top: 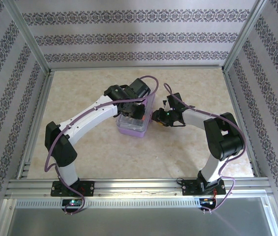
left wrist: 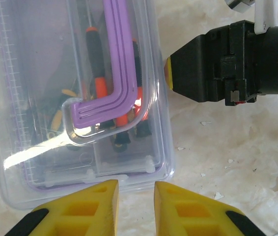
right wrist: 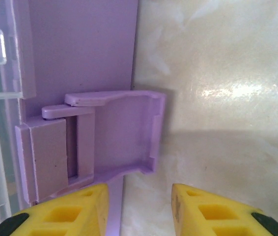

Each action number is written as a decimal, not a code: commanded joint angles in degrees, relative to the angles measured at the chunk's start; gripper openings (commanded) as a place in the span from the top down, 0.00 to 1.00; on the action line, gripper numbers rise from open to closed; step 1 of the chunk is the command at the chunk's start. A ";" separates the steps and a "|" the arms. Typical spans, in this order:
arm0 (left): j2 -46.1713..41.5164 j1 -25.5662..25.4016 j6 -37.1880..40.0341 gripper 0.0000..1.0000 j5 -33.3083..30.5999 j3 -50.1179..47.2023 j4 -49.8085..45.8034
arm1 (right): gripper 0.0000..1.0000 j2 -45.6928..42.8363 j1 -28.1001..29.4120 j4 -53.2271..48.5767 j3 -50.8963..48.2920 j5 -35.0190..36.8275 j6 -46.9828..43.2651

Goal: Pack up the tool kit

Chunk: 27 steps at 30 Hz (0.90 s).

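Purple translucent plastic: tool kit box [top: 131, 125], one item, lying near the middle of the table [top: 188, 152], between the two grippers.

- Lid [left wrist: 31, 73]: clear plastic, seated on the box, with a ruler scale along one long edge.
- Handle [left wrist: 114, 73]: solid purple, ribbed, folded flat against the lid.
- Contents: screwdrivers [left wrist: 97, 69] seen through the lid, all inside the box. Handles are black with orange-red, plus some yellow. The count cannot be made out through the glare.
- Latch [right wrist: 114, 132]: opaque purple clasp on the box's side wall, its flap standing out toward the table. It is not fastened.
- Left gripper [left wrist: 135, 189]: yellow fingers parted with a narrow gap, nothing between them. It hangs high over the box.
- Right gripper [right wrist: 140, 191]: yellow fingers set apart and grasping nothing. It is at the latch side of the box, with the latch just ahead of its left finger.
- Table: pale marbled surface with small white flecks beside the box.
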 commanded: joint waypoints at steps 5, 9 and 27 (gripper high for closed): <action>-0.24 -0.57 -0.07 0.76 -0.34 0.99 1.45 | 0.60 -2.18 -0.95 -0.41 -0.89 -0.84 -0.60; -0.46 -0.23 1.70 0.73 -2.98 1.34 0.12 | 0.60 -3.86 -1.55 -1.12 -1.53 -0.84 -1.21; 0.49 8.55 10.17 0.12 -8.28 5.08 0.53 | 0.49 -18.08 -7.08 -7.77 -6.33 -1.80 -6.03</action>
